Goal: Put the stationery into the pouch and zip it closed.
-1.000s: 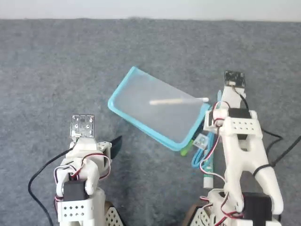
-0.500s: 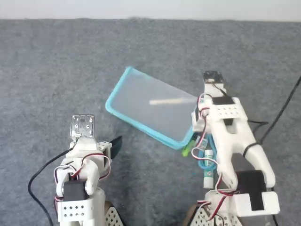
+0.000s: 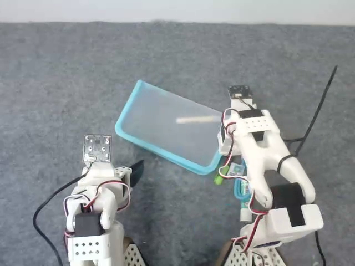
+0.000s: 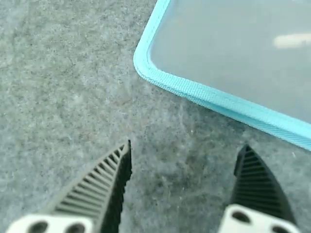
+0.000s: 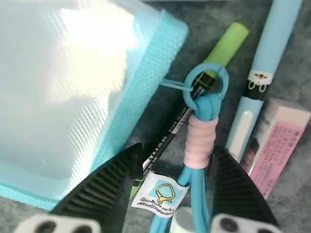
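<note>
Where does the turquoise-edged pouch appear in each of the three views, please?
High view: the pouch lies tilted mid-table.
Left wrist view: the pouch lies beyond the open left gripper.
Right wrist view: the pouch sits beside the right gripper, by the cord.
Shared landmark: the grey mat beneath.

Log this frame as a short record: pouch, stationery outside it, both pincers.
pouch: translucent, teal-edged, flat on grey mat; pale light reflection on it
outside pouch: green pen, blue pen, pink eraser, beside its end
blue cord: pink bead, lying over the green pen
left pincer: open, above mat near a pouch corner
right pincer: open, astride the blue cord
zip: cannot tell
</note>
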Robot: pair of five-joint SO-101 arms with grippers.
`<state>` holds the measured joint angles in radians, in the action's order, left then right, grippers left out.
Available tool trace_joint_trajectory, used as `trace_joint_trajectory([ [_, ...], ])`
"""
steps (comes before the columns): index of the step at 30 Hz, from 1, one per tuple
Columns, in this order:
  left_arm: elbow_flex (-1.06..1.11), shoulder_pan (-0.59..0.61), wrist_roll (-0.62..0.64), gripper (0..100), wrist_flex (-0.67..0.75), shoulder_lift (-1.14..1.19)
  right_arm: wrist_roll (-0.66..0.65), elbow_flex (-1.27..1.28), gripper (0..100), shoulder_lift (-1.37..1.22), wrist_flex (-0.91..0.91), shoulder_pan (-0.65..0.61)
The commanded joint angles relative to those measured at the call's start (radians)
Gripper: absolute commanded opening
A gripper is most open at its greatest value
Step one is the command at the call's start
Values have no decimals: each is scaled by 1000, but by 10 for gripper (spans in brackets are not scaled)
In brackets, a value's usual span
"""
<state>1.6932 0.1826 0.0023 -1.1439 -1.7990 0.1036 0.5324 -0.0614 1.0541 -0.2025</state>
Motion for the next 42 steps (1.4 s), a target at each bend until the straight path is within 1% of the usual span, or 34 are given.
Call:
trace_joint_trajectory([
  [1,-8,5,2,324,23,-21,11,-51,209,16,-10,16],
  [5,-8,5,2,324,23,-21,-17,-52,210,27,-1,79],
  [8,-8,5,2,324,23,-21,-71,-48,212,45,-1,82],
  [12,-8,5,2,324,23,-21,-43,-46,210,85,1,87],
  [17,-8,5,2,324,23,-21,-44,-46,210,137,41,96],
  [21,-8,5,2,324,23,-21,-46,-43,212,170,38,91],
  [30,-8,5,2,324,21,-21,-46,-46,207,61,15,91],
  [35,-8,5,2,324,21,-21,-46,-46,128,45,-2,90],
  [42,-8,5,2,324,21,-21,-48,-41,141,25,-39,90],
])
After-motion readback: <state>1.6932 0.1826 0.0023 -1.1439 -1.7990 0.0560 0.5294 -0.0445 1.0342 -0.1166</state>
